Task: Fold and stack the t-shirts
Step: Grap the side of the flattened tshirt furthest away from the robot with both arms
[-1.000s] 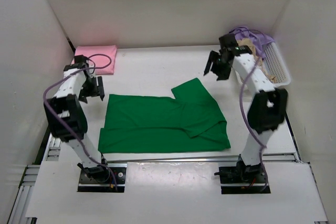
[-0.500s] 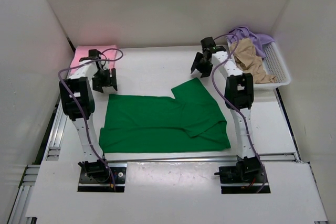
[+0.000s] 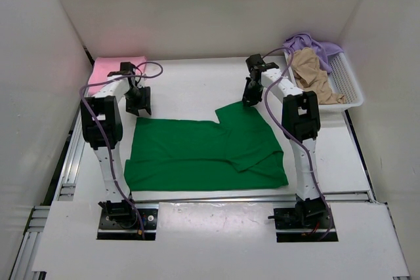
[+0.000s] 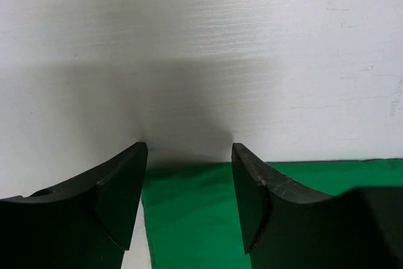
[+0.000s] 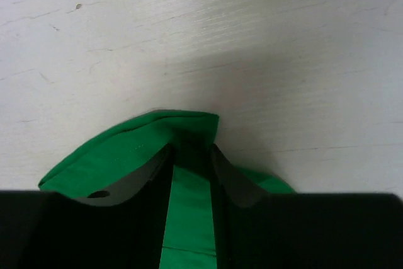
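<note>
The dark green t-shirt [image 3: 203,152] lies spread flat in the middle of the table. My left gripper [image 3: 140,108] stands at its far left corner. In the left wrist view the left gripper [image 4: 189,155] is open, its fingers straddling that corner of the green cloth [image 4: 189,218]. My right gripper [image 3: 251,99] is down on the shirt's far right corner. In the right wrist view the right gripper [image 5: 191,150] has its jaws narrow, with a raised fold of the green cloth [image 5: 126,149] bunched between them. A folded pink t-shirt [image 3: 105,70] lies at the back left.
A white mesh basket [image 3: 353,90] stands at the back right, holding a crumpled tan t-shirt [image 3: 312,73] and a lavender t-shirt [image 3: 308,42]. White walls enclose the table on three sides. Both arm bases sit at the near edge.
Both arms have swung inward and down onto the green shirt's far corners. The right jaws have narrowed onto the cloth; the left jaws have narrowed a little.
</note>
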Tool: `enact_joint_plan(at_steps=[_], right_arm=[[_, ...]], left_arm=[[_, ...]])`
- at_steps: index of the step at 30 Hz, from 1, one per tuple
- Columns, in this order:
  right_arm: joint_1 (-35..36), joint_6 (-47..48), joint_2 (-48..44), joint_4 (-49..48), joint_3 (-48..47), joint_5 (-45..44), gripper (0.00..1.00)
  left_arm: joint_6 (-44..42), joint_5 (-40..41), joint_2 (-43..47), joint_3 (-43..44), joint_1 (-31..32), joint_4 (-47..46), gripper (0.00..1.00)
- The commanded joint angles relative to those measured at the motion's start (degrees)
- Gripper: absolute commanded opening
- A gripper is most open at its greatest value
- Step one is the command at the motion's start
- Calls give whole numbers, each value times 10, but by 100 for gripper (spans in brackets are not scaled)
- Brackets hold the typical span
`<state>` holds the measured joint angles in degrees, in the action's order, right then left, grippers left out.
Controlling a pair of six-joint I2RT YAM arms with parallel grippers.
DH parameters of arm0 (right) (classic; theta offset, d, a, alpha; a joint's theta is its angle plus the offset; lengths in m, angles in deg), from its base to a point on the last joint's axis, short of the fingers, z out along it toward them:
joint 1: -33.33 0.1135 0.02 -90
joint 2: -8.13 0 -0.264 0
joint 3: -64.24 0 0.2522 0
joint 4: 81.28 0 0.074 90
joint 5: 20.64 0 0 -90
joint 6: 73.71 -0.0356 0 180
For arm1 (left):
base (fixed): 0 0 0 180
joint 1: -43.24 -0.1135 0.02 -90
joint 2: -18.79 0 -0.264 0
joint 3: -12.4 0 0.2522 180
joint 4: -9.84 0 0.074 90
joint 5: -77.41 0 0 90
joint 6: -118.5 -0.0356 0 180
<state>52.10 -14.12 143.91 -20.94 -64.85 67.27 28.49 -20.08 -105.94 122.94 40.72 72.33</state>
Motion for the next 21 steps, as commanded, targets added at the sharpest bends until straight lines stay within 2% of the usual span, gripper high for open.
enact_joint_plan(at_steps=[1, 2, 5, 9, 12, 16, 17, 19, 21], right_arm=[[-3, 12, -3, 36, 11, -17, 27], [-3, 12, -3, 36, 11, -17, 14], [-3, 12, -9, 36, 5, -12, 2], [-3, 12, -45, 23, 29, -6, 0], [-3, 18, -73, 15, 47, -6, 0], [2, 24, -79, 15, 47, -6, 0], [2, 24, -85, 15, 47, -1, 0], [2, 24, -93, 15, 52, -1, 0], [2, 24, -101, 15, 58, 11, 0]], left_arm=[[0, 27, 27, -26, -5, 4, 67], [0, 27, 27, -26, -10, 4, 69], [0, 27, 42, -26, -16, 4, 77], [0, 11, 63, -46, -27, 4, 77], [0, -2, 58, -58, -21, 4, 71], [0, -2, 42, -58, -10, 4, 47], [0, -2, 35, -58, -10, 4, 31], [0, -2, 35, -58, -10, 4, 13], [0, 16, 35, -58, -10, 4, 10]])
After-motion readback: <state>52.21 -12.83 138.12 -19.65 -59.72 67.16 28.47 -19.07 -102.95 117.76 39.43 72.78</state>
